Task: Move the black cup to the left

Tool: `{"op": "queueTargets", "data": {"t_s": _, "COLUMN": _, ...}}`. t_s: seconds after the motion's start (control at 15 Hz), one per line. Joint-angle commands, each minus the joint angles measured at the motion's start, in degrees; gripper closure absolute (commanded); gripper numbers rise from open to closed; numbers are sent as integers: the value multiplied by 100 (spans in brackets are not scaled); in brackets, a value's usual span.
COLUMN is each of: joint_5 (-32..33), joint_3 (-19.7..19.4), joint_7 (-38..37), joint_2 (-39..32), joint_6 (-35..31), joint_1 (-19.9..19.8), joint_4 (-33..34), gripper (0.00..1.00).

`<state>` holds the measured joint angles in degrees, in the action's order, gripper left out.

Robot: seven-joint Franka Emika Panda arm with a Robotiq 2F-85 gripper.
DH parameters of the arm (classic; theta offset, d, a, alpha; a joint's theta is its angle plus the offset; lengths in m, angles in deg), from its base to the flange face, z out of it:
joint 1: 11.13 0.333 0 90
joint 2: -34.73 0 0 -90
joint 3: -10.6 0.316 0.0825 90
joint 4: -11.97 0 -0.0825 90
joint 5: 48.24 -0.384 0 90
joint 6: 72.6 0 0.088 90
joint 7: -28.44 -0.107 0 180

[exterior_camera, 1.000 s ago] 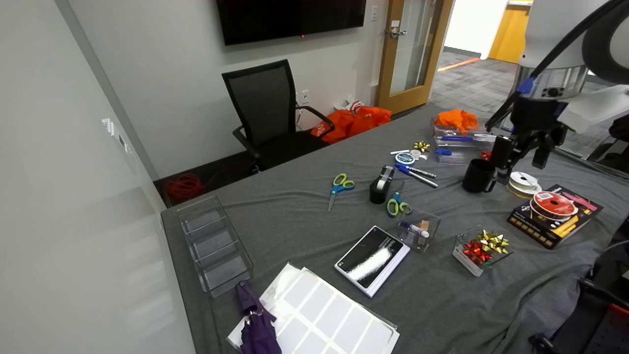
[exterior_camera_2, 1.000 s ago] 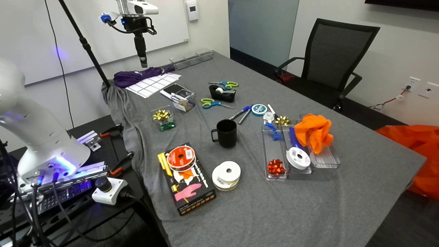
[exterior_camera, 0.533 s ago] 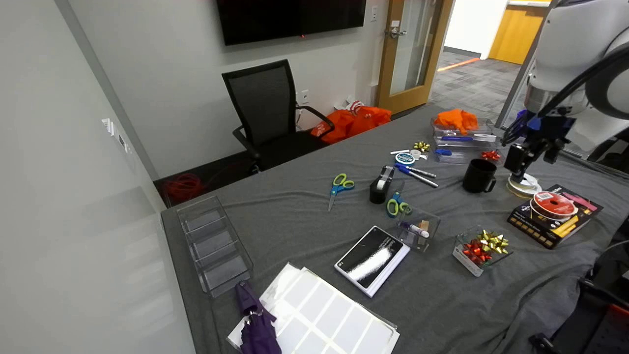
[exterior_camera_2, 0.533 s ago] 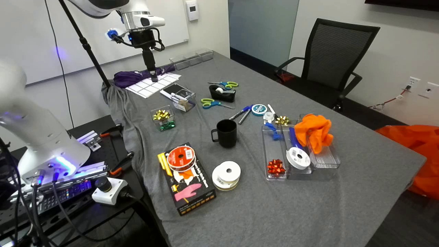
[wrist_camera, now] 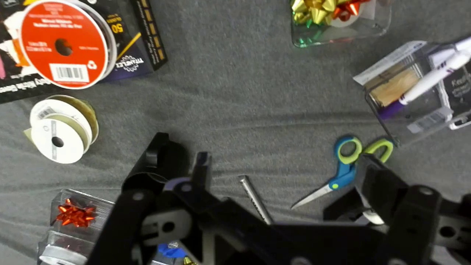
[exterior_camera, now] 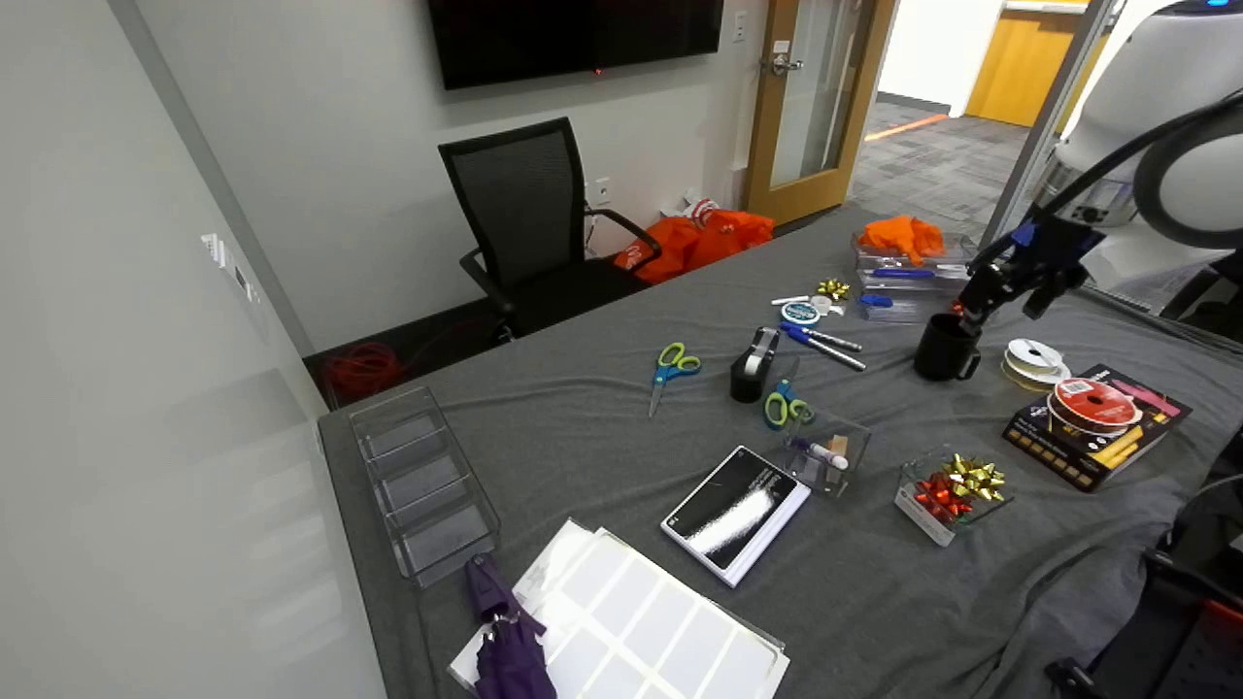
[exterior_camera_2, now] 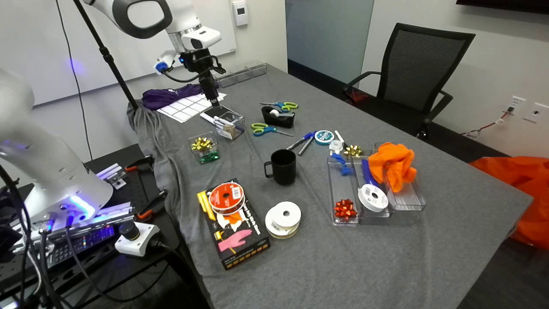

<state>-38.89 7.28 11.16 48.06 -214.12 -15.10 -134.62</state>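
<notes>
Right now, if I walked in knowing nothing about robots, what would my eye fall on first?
Most likely the bright orange cloth, crumpled over the clear trays on the gray-covered table. Then perhaps the robot's black gripper, hanging open above the table, and the red ribbon spool lying on a black box, with the black cup standing upright nearby.

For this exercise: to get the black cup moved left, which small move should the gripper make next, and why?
Probably shift the gripper sideways towards the black cup before lowering: in the wrist view its jaws stand open, with the cup to one side of the gap rather than between them.
</notes>
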Motion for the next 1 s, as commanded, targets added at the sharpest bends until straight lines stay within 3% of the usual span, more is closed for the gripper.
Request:
{"op": "queueTargets", "data": {"t_s": 0.0, "joint_5": -923, "joint_3": -301, "joint_7": 647, "joint_2": -544, "joint_6": -405, "joint_1": -66, "joint_4": 359, "gripper": 0}}
{"op": "queueTargets", "data": {"t_s": 0.07, "joint_5": -1102, "joint_3": -363, "joint_7": 797, "joint_2": -631, "joint_6": -423, "joint_1": -79, "joint_4": 433, "gripper": 0}}
{"op": "queueTargets", "data": {"t_s": 0.13, "joint_5": -801, "joint_3": -192, "joint_7": 504, "joint_2": -313, "joint_6": -294, "joint_1": -106, "joint_4": 200, "gripper": 0}}
{"op": "queueTargets", "data": {"t_s": 0.6, "joint_5": -992, "joint_3": -300, "joint_7": 653, "joint_2": -537, "joint_6": -326, "joint_1": -116, "joint_4": 383, "gripper": 0}}
{"op": "queueTargets", "data": {"t_s": 0.93, "joint_5": -1173, "joint_3": -417, "joint_7": 782, "joint_2": -1154, "joint_6": -1114, "joint_1": -184, "joint_4": 392, "gripper": 0}}
